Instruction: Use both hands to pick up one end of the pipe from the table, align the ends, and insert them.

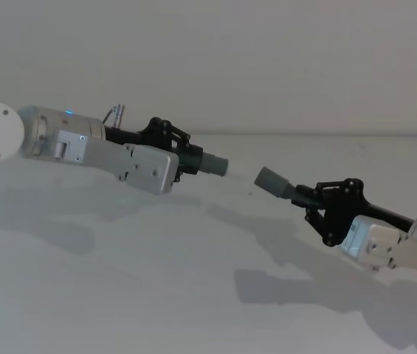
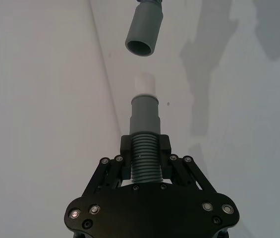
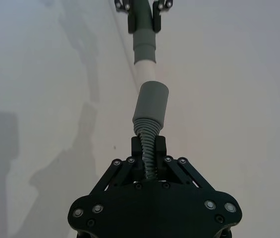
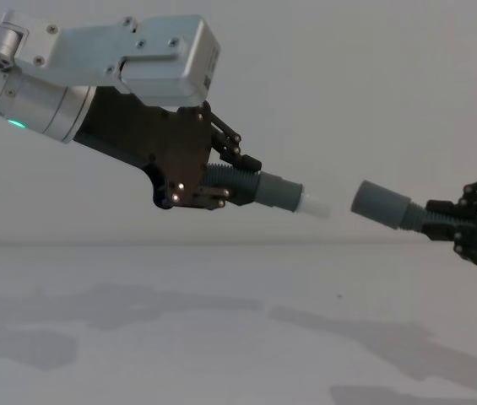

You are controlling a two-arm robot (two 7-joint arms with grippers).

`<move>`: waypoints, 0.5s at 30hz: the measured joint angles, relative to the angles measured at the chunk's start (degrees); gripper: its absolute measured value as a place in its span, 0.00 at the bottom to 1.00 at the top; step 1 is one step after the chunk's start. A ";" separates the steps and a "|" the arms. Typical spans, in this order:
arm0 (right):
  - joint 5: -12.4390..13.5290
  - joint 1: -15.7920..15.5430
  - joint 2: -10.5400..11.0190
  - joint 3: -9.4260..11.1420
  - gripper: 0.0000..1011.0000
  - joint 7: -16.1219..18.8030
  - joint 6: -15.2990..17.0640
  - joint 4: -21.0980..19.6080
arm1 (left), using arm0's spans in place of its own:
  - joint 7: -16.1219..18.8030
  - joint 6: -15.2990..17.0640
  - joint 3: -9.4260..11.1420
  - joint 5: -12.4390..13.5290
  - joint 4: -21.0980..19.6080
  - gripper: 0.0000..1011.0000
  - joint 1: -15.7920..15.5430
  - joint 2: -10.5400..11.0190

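Note:
Both pipe pieces hang in the air above the white table [image 1: 119, 295]. My left gripper [image 1: 186, 156] is shut on the ribbed part of one piece [image 2: 144, 163]. That piece's smooth grey collar [image 4: 276, 192] and narrow white tip [image 4: 314, 205] point to the right. My right gripper [image 1: 308, 199] is shut on the thin corrugated hose [image 3: 149, 153] of the other piece, just behind its wide grey cuff [image 1: 271, 179]. The cuff's open mouth [image 2: 140, 48] faces the white tip [image 2: 144, 83] across a small gap. The two ends are nearly in line and do not touch.
A plain pale wall stands behind the table's far edge [image 1: 304, 134]. The arms cast grey shadows [image 1: 289, 287] on the tabletop. A green light [image 4: 17, 125] glows on the left arm's silver wrist.

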 joint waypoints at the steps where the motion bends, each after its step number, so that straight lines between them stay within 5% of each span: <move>1: 0.13 0.20 -0.21 -0.13 0.12 0.02 -0.43 0.28 | 0.00 -0.04 0.02 0.01 0.00 0.30 0.00 0.02; 15: 0.89 3.22 -2.43 -1.45 0.12 0.47 -1.55 3.76 | 0.00 -0.17 0.06 0.06 0.00 0.30 0.00 0.05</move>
